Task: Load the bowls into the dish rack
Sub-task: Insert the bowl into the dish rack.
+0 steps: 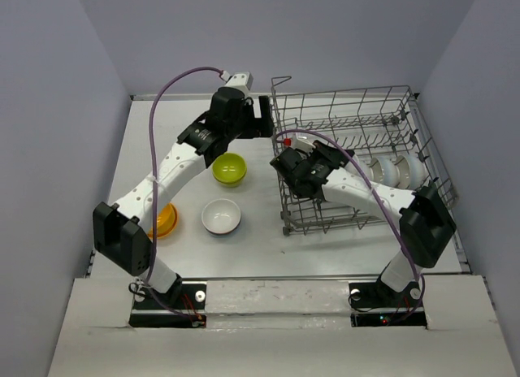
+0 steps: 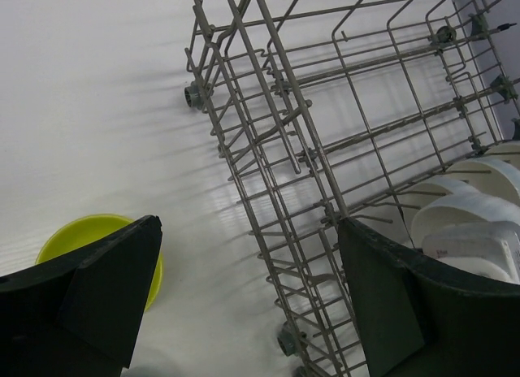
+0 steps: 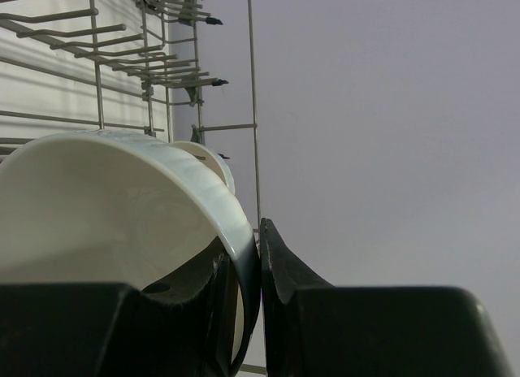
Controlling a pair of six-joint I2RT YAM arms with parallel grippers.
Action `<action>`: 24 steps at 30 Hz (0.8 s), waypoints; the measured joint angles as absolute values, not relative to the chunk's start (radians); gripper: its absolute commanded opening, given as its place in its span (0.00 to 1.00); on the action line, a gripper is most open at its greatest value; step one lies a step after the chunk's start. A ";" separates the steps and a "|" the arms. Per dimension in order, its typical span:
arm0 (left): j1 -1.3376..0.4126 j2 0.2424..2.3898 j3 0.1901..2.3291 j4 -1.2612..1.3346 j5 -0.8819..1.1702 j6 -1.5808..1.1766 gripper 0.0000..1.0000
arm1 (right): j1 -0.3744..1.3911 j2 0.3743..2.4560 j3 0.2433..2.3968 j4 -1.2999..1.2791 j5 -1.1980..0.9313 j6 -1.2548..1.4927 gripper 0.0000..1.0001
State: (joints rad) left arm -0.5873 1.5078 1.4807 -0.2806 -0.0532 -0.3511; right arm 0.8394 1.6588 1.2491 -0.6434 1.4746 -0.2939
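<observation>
Grey wire dish rack (image 1: pixel 349 121), what's in it? — Ana

White racked bowls (image 1: pixel 396 171), standing on edge between the tines at its right end. At least two seen from above. They overlap, so exact count unclear. — Ben

Right gripper? — Ana

Right gripper (image 3: pixel 244 263) is over the rack's left part, clamped on the rim of the held white bowl (image 3: pixel 97 206). One finger is inside the bowl, one outside. Bowl is tipped on edge. A second white rim (image 3: pixel 218 159) sits just behind it in the wrist view; can't tell which bowl that is. From above, the gripper body hides the held bowl. — Ben

And the left? — Ana

Left gripper (image 2: pixel 248 224) has its jaws fully apart, gripping nothing. It hangs over the table (image 1: pixel 260 231) just outside the rack's far left corner, looking down along the rack's side wall. — Ben

Bowls outside the rack? — Ana

Three on the table, all upright, left of the rack. Lime bowl (image 1: pixel 230 169) is nearest the left gripper. White table bowl (image 1: pixel 221 216) is on the near side of it, close but apart. Orange bowl (image 1: pixel 166 221) is further left, partly under the left arm. The lime one also shows in the left wrist view, half behind a finger. — Ben
</observation>
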 measured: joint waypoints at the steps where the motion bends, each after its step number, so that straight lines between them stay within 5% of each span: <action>1: -0.587 1.533 1.496 -0.281 -0.053 -0.353 0.99 | 0.841 1.657 1.247 -0.643 1.475 -0.294 0.19; 24: -0.568 1.850 1.770 -0.266 -0.055 -0.406 0.99 | 0.852 1.640 1.228 -0.634 1.474 -0.304 0.19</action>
State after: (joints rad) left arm -0.5682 1.8503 1.7702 -0.2661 -0.0551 -0.4057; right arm 0.8524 1.6398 1.2282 -0.6342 1.4738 -0.3042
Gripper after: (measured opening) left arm 0.989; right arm 0.190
